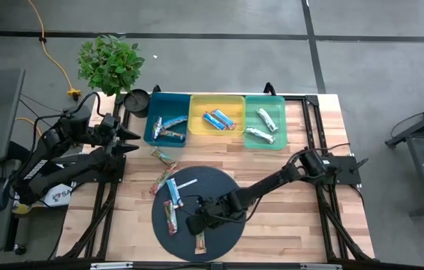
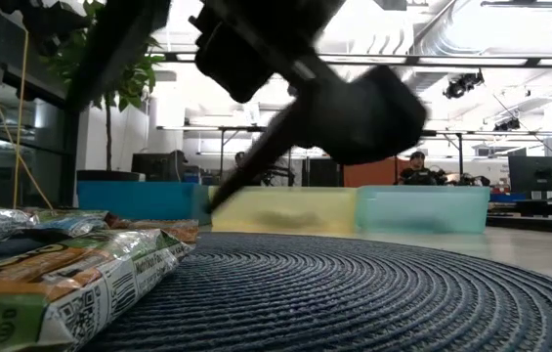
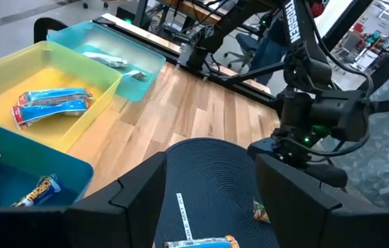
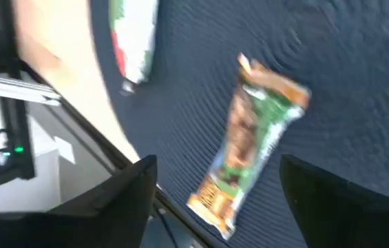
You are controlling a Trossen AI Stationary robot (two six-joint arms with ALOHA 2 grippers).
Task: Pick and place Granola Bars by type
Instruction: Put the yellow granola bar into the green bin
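Observation:
A dark round mat (image 1: 219,195) carries a blue bar (image 1: 174,193), a multicolour bar (image 1: 170,217) and a green-brown bar (image 1: 199,241). My right gripper (image 1: 196,224) hangs open low over the mat, slanting down. In its wrist view the green-brown bar (image 4: 249,148) lies flat ahead of my right gripper (image 4: 218,207), its near end between the spread fingers and untouched. Two more bars (image 1: 164,156) (image 1: 160,180) lie on the wood left of the mat. My left gripper (image 1: 133,139) waits open, raised at the table's left, beside the blue bin.
At the far edge stand a blue bin (image 1: 156,101), a yellow bin (image 1: 196,105) and a green bin (image 1: 251,105), each holding bars. A thin white strip (image 1: 186,184) lies on the mat. A potted plant (image 1: 109,64) stands at the far left. Bare wood lies right of the mat.

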